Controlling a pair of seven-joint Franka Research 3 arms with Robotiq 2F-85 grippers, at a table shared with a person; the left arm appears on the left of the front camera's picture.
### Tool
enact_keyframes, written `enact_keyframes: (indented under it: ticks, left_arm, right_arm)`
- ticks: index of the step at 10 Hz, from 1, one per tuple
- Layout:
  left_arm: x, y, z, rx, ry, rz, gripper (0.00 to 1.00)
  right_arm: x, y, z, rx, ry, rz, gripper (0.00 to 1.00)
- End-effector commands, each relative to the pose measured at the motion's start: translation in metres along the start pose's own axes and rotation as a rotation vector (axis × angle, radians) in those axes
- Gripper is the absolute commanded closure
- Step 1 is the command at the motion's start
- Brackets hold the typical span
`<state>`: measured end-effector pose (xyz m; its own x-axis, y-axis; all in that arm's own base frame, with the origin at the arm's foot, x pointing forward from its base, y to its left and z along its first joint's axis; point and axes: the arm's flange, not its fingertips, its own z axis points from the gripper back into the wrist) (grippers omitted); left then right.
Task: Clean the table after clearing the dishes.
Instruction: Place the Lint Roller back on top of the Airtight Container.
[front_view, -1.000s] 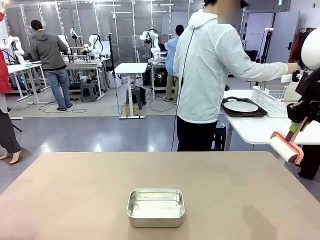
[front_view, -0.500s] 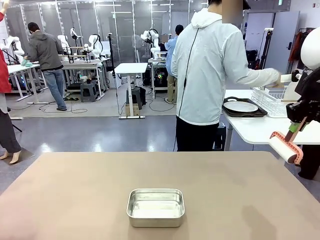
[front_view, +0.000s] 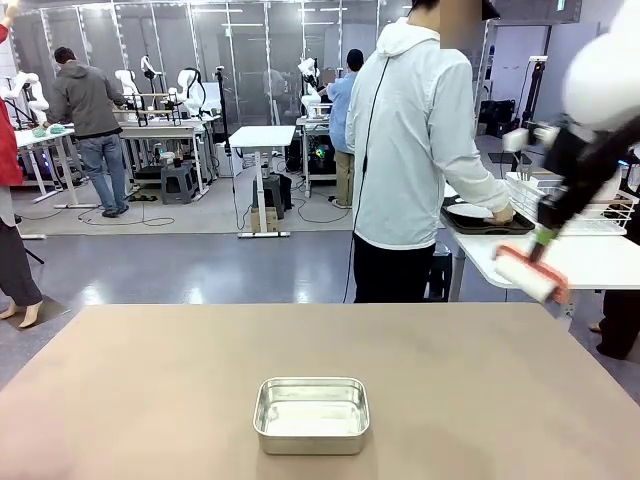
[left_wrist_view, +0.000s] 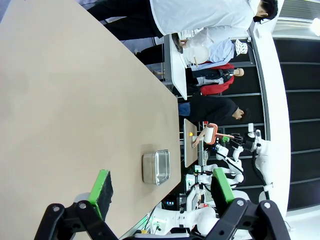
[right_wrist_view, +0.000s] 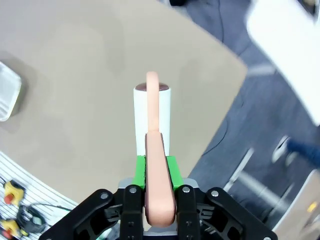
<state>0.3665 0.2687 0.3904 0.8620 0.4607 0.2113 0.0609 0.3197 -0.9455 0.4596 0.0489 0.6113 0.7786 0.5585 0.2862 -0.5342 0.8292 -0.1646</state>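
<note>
Taupe tabletop (front_view: 150, 380) carries no dishes; one white plate on its dark tray (front_view: 487, 224) sits on a white side table at two o'clock. A steel pan (front_view: 311, 414) remains. My right tool (right_wrist_view: 155, 167) clamps a lint roller (front_view: 530, 272); my left tool (left_wrist_view: 157, 182) gapes. Wiping appears not yet begun.

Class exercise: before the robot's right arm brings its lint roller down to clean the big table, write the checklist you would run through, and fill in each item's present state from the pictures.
1. Right gripper shut on the lint roller: ok.
2. Dishes off the table: ok; a plate sits on a tray on the side table, by the person's hand.
3. Table fully free to roll: not ok; a steel pan sits near the front.
4. Roller touching the table: not ok; it hangs in the air short of the far right corner.
5. Left gripper out of the way: ok; open, holding nothing.
6. Roller sheet clean: cannot tell.
</note>
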Motion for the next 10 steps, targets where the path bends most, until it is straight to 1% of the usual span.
enact_keyframes:
  ticks: [1, 3, 4, 5, 6, 7, 8, 9, 10]
  left_arm:
    - [-0.002, -0.005, 0.003, -0.001, -0.002, 0.011, 0.00]
    - [-0.002, -0.005, 0.003, -0.001, -0.002, 0.011, 0.00]
    - [-0.002, -0.005, 0.003, -0.001, -0.002, 0.011, 0.00]
    - [-0.002, -0.005, 0.003, -0.001, -0.002, 0.011, 0.00]
    - [-0.002, -0.005, 0.003, -0.001, -0.002, 0.011, 0.00]
    - [-0.002, -0.005, 0.003, -0.001, -0.002, 0.011, 0.00]
    - [-0.002, -0.005, 0.003, -0.001, -0.002, 0.011, 0.00]
    - [-0.002, -0.005, 0.003, -0.001, -0.002, 0.011, 0.00]
    - [-0.002, -0.005, 0.003, -0.001, -0.002, 0.011, 0.00]
  right_arm:
    - [0.040, 0.051, 0.015, -0.025, -0.088, 0.424, 0.80]
    - [0.074, 0.105, 0.022, -0.033, -0.053, 0.633, 0.80]
    - [0.088, 0.140, 0.022, 0.009, -0.036, 0.750, 0.80]
    - [0.098, 0.172, 0.019, 0.081, -0.018, 0.833, 0.80]
    - [0.104, 0.201, 0.013, 0.110, -0.019, 0.914, 0.80]
    - [0.110, 0.230, -0.004, 0.151, 0.015, 0.970, 0.80]
    - [0.112, 0.253, -0.022, 0.190, 0.064, 0.997, 0.80]
    - [0.114, 0.276, -0.039, 0.201, 0.113, 0.989, 0.80]
    - [0.113, 0.299, -0.049, 0.237, 0.142, 0.968, 0.80]
